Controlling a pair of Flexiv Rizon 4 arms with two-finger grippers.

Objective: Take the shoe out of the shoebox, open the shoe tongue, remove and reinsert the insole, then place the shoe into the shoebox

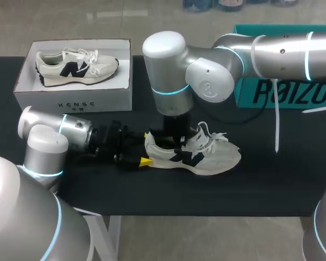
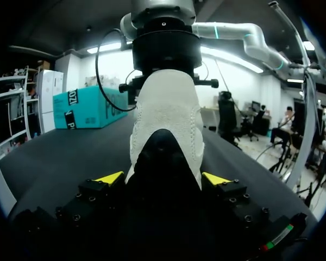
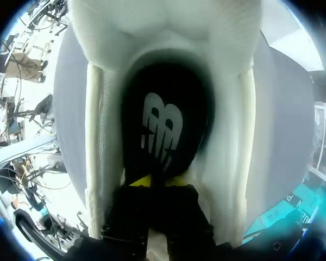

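A white sneaker (image 1: 198, 156) with black markings lies on the black table, heel toward my left arm. My left gripper (image 1: 145, 155) holds the heel. In the left wrist view its yellow fingertips (image 2: 110, 178) press both sides of the heel (image 2: 167, 109), so it is shut on the shoe. My right gripper (image 1: 174, 141) reaches straight down into the shoe's opening. In the right wrist view its tips (image 3: 152, 181) are pinched together on the near edge of the black insole (image 3: 165, 125), between the shoe's white walls (image 3: 231, 136). The white shoebox (image 1: 70, 100) stands at the back left.
A second matching sneaker (image 1: 76, 66) lies inside the shoebox. A teal carton (image 1: 282, 92) stands at the back right behind my right arm. The sneaker's loose laces (image 1: 212, 136) spread over its front. Bare black tabletop lies in front of the sneaker.
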